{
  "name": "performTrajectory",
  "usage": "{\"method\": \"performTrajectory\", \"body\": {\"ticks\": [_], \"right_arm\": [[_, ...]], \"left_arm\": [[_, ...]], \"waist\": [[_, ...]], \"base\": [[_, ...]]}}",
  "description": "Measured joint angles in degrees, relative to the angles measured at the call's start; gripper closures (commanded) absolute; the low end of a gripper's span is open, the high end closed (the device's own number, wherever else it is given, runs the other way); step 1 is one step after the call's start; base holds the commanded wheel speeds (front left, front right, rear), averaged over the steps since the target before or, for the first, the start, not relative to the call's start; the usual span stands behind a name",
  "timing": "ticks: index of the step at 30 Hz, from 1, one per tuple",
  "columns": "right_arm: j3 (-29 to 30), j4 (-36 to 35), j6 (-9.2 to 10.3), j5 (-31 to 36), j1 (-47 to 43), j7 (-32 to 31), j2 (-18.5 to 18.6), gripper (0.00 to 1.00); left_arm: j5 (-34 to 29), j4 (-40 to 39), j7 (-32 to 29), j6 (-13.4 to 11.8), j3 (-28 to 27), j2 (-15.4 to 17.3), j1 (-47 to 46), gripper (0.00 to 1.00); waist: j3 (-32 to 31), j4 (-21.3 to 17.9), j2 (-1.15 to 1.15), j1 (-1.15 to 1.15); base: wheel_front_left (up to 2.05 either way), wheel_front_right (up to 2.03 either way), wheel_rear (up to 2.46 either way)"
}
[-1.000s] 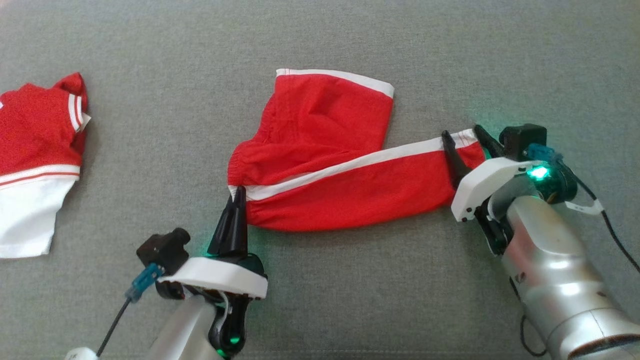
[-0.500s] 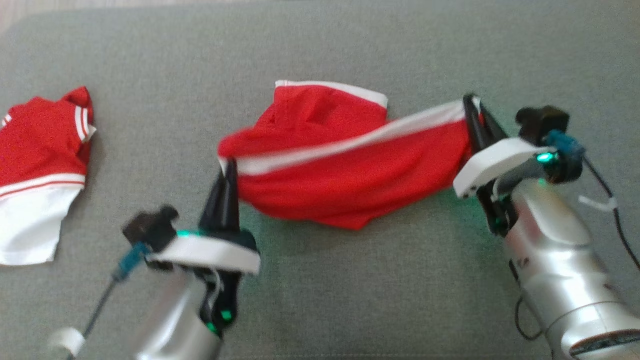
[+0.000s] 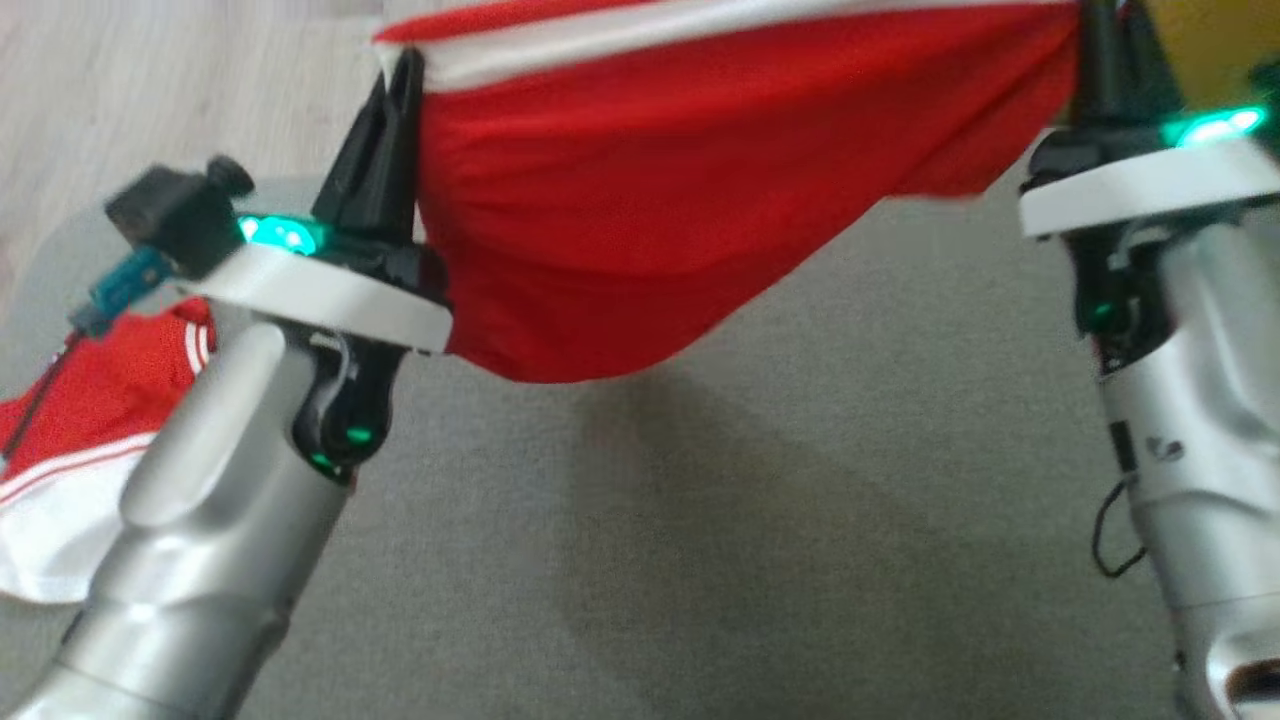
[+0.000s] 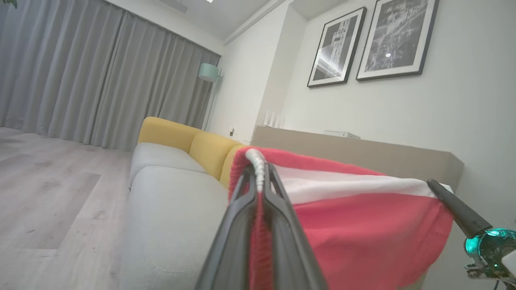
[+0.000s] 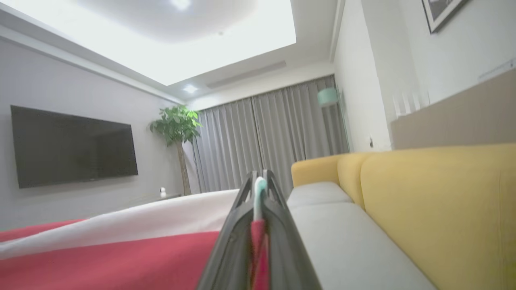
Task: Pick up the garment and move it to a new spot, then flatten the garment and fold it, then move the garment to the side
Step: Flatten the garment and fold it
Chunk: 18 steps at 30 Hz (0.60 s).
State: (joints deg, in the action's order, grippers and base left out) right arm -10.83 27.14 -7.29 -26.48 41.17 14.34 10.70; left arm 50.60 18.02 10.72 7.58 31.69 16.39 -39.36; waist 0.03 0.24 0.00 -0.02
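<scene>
The left tool is pressed together on one end of the garment; in the left wrist view its fingers pinch the white-edged corner. The right tool is likewise shut on the far end, with red and white cloth caught between its fingers in the right wrist view.

Between the two, the red garment with its white band hangs stretched like a hammock. Its middle sags low, and a soft shadow lies under it. The head view is blurred, but the lowest fold seems to hang clear of the grey sofa seat below.

So the pick-up looks done, and the carry to a new spot is the step in hand. The garment is not yet set down. Flattening, folding and moving it to the side are all left.

Further off, at the left, another red-and-white piece of clothing lies on the seat, partly behind the left arm. Beyond it is pale wooden floor.
</scene>
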Motion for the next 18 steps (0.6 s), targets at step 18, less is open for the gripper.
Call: {"method": "performTrajectory", "body": {"ticks": [18], "right_arm": [[-3.19,-2.15,0.0,1.92,10.85,-6.6,2.78,1.0]], "left_arm": [[5.9,4.12,-4.78,-2.31,-2.09,-1.6,-8.54,1.0]], "waist": [[8.59,-2.08,0.0,0.03]], "base": [[0.0,0.0,0.0]]}}
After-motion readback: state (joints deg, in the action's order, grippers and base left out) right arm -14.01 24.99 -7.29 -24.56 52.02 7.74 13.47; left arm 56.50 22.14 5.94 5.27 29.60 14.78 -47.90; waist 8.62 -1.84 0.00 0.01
